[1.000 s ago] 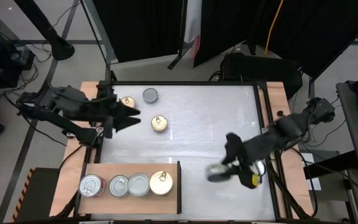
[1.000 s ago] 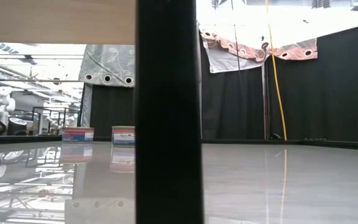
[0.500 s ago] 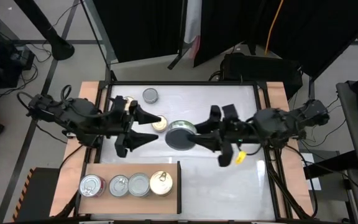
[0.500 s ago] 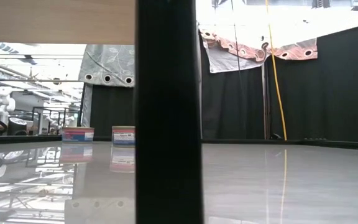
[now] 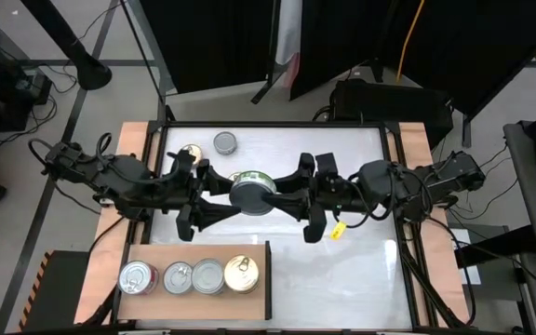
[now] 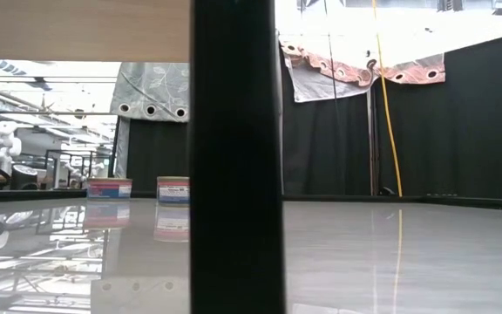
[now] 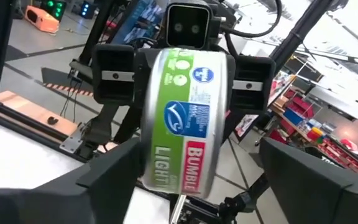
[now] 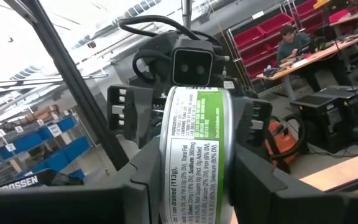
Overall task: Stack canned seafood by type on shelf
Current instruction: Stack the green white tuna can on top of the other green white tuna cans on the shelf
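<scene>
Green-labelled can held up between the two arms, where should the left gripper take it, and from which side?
By its two flat ends, coming straight in from the left arm's side. The green-labelled can sits in the right gripper with its curved label band facing the open left gripper, so a flat end faces each finger. The near half looks free.

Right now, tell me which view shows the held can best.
The left wrist view: the can fills it edge-on, green label readable, clamped by the right gripper. The right wrist view shows its printed back; the high view only its lid, beside the open left gripper; the low view misses it.
</scene>
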You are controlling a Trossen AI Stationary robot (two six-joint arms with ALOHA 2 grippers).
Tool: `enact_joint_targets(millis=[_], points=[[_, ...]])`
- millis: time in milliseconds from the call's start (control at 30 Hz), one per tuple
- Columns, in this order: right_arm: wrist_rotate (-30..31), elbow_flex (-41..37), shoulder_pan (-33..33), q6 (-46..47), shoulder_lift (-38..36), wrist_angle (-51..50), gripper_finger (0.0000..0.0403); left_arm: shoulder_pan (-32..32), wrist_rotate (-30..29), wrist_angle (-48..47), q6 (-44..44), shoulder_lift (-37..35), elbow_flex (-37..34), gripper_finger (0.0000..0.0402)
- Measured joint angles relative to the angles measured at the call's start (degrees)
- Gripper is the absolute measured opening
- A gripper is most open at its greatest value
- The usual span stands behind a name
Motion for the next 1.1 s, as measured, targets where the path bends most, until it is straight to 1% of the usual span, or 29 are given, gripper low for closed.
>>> enact_joint_targets(millis=[67, 167, 233, 333, 433, 500, 567, 600, 700, 767, 833, 933, 1033, 1100], points=[[-0.2, 0.0, -0.1, -0.3, 0.0, 0.0, 0.0125, 0.0, -0.2, -0.2, 0.0, -0.2, 0.0, 0.0296], [-1.2, 0.0, -0.4, -0.7, 0.0, 0.1, 0.013, 0.2, 0.0, -0.1, 0.6, -0.4, 0.0, 0.0242], [-2.8, 0.0, -0.6, -0.6, 0.0, 0.2, 0.0136, 0.5, 1.0, -0.2, 0.9, -0.4, 0.0, 0.0203], [-2.9, 0.0, -0.6, 1.2, 0.1, 0.2, 0.0149, 1.1, 2.8, -0.5, 1.0, -0.4, 0.0, 0.0152], [-2.9, 0.0, -0.7, 1.6, 0.1, 0.2, 0.0175, 1.4, 4.4, -0.5, 0.8, -0.7, 0.0, 0.0148], [-4.3, 0.0, -0.7, 2.4, -0.3, -0.2, 0.0198, 1.4, 5.6, -1.6, 0.5, -1.6, 0.0, 0.0148], [-4.7, 0.0, -0.7, 4.8, -1.1, -0.4, 0.0225, 1.4, 7.9, -4.6, 0.4, -3.6, 0.0, 0.0148], [-6.0, 0.0, -0.7, 5.6, -2.0, -0.8, 0.0238, 1.3, 8.6, -6.9, -0.1, -5.0, 0.0, 0.0148], [-11.1, 0.0, -0.8, 7.5, -4.7, -2.1, 0.0274, 1.3, 12.5, -14.0, -5.6, -10.1, 0.1, 0.0148], [-12.1, 0.0, -0.7, 8.8, -6.4, -4.6, 0.0291, 1.0, 16.0, -18.5, -11.4, -12.9, 0.1, 0.0152], [-12.3, 0.0, -0.7, 9.3, -7.7, -8.1, 0.0301, -0.3, 20.4, -23.0, -17.5, -14.9, 0.1, 0.0155], [-11.3, 0.0, -0.8, 9.3, -8.9, -11.7, 0.0305, -3.4, 26.0, -30.4, -24.1, -15.4, 0.1, 0.0155], [-11.0, 0.0, -0.8, 9.0, -9.2, -12.1, 0.0303, -7.2, 29.1, -33.4, -26.4, -13.8, -1.0, 0.0155], [-11.1, 0.0, -0.7, 8.9, -9.0, -12.3, 0.0301, -9.3, 29.2, -33.2, -26.4, -11.9, -2.4, 0.0155]])
